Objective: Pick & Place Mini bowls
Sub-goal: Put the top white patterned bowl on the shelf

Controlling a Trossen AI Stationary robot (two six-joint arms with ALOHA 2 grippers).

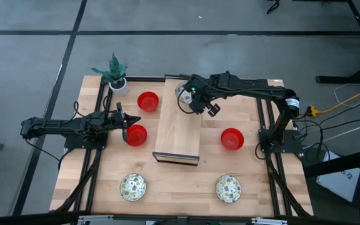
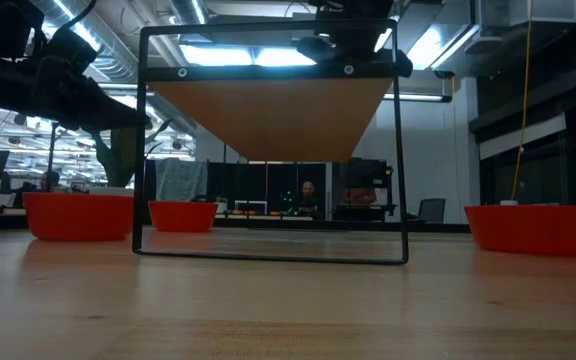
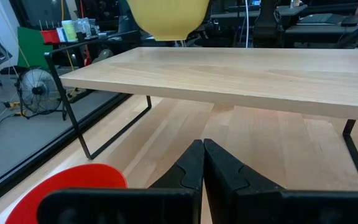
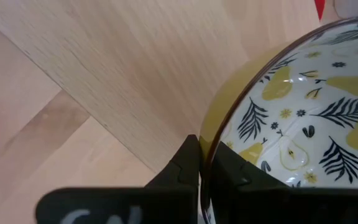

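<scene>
A patterned mini bowl (image 4: 303, 124), yellow outside and white inside with pears and leaves, hangs over the far end of the wooden shelf (image 1: 179, 125), and my right gripper (image 4: 205, 155) is shut on it. In the left wrist view its yellow underside (image 3: 166, 18) shows above the shelf top (image 3: 241, 74). Three red mini bowls (image 1: 147, 101) (image 1: 136, 134) (image 1: 232, 139) and two speckled ones (image 1: 133, 186) (image 1: 228, 187) rest on the table. My left gripper (image 1: 125, 127) is shut and empty beside the middle-left red bowl (image 3: 67, 186). My right gripper pinches the patterned bowl's rim (image 4: 215, 143), one finger (image 4: 188, 165) on the yellow outer wall and the other (image 4: 232, 168) inside. The fingers slant down at it from the table's right. The bowl is tilted and lifted clear above the shelf top.
A small white pot with a green plant (image 1: 117, 78) stands at the table's far left corner. The shelf rests on thin black metal legs (image 2: 400, 170), with open room beneath it. Bare wood lies between the two near speckled bowls.
</scene>
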